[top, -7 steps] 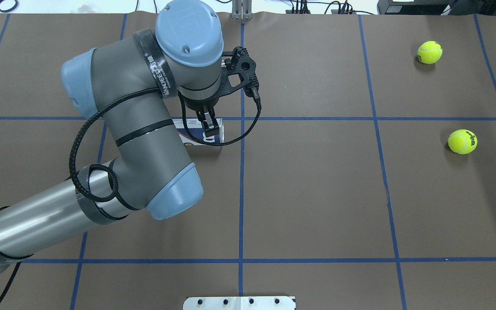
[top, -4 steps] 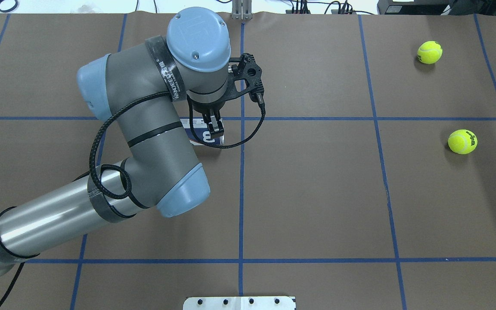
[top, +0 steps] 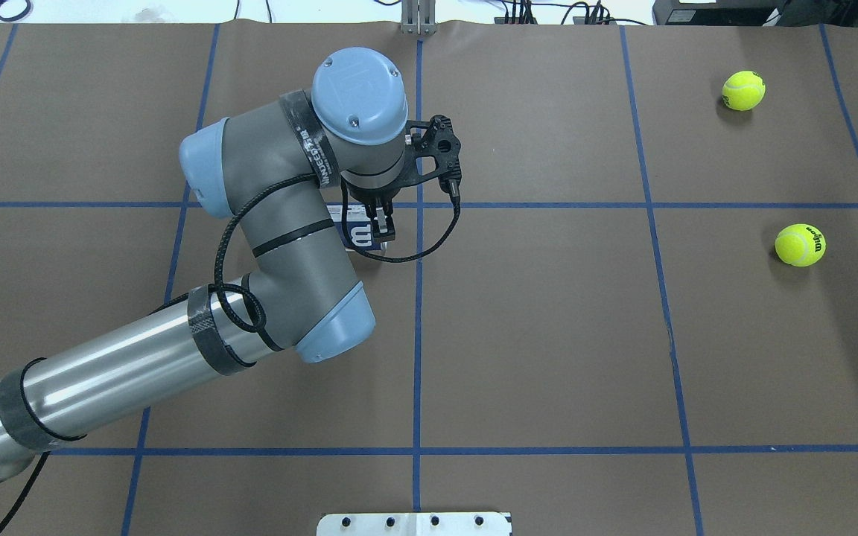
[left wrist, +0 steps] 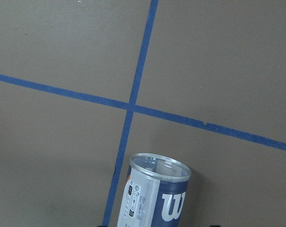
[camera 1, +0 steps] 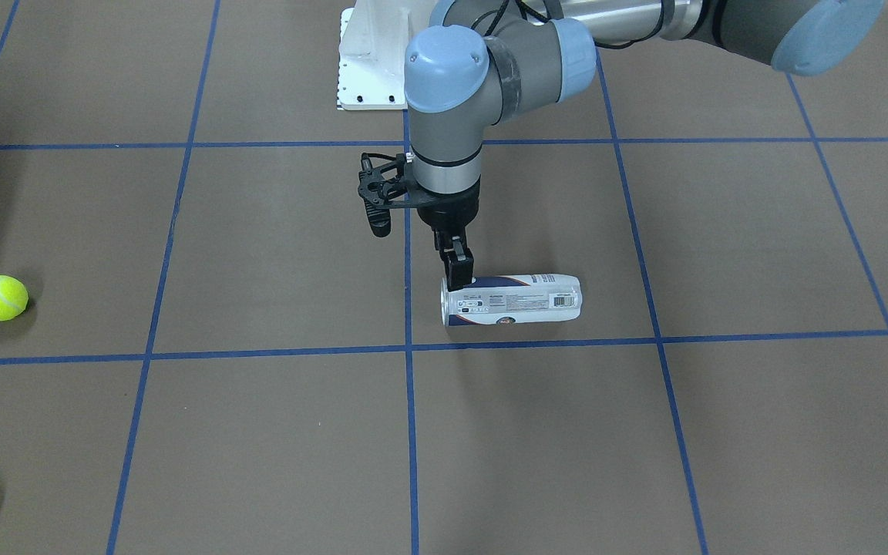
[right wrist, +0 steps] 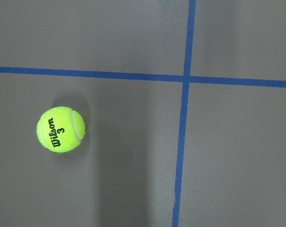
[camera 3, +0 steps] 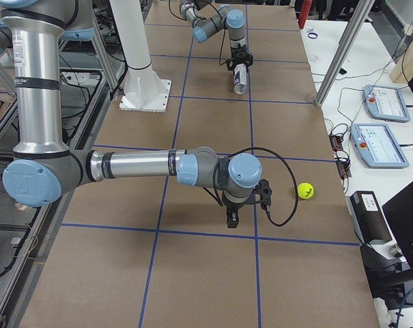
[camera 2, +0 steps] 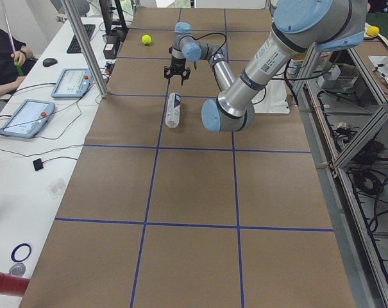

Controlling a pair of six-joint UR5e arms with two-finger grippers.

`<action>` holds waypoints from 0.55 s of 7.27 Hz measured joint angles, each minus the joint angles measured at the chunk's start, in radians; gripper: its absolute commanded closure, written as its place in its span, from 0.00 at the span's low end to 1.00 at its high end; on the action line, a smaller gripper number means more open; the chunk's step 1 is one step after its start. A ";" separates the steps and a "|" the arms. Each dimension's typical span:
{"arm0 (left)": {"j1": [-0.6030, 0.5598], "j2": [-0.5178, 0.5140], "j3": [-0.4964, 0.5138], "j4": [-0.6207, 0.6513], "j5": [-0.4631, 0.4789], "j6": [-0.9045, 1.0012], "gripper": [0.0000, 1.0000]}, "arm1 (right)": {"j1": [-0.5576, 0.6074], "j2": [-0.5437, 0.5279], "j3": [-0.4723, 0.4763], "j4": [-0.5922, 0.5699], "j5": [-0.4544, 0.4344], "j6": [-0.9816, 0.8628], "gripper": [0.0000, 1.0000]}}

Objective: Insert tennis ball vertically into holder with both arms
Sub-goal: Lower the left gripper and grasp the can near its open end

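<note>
Left fingers (camera 1: 457,270) just over holder (camera 1: 525,301) open end | spread cannot be told | holder lying flat

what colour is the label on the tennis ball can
Navy and white label; best in the left wrist view.

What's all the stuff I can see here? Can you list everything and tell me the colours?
table: one, brown with blue lines, under everything.
holder: one, clear with navy-and-white label, lying sideways mid-table.
tennis balls: two, yellow-green, on the robot's right end of the table.
pedestal: one, white, at the robot's table edge.
tablets: two, grey, on the side bench.
left gripper: one, black, at the holder's open end.
right gripper: one, black, pointing down near a ball.
</note>
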 measured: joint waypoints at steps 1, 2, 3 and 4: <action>0.004 0.001 0.027 -0.044 0.001 0.031 0.15 | 0.000 0.001 0.000 0.000 -0.001 0.000 0.00; 0.005 0.002 0.047 -0.063 0.002 0.067 0.08 | 0.000 0.001 -0.001 0.000 -0.001 0.000 0.00; 0.006 0.003 0.061 -0.076 0.003 0.087 0.04 | 0.000 0.002 -0.002 0.000 -0.001 0.000 0.00; 0.006 0.004 0.077 -0.096 0.005 0.094 0.02 | 0.000 0.002 -0.002 0.000 -0.001 0.000 0.00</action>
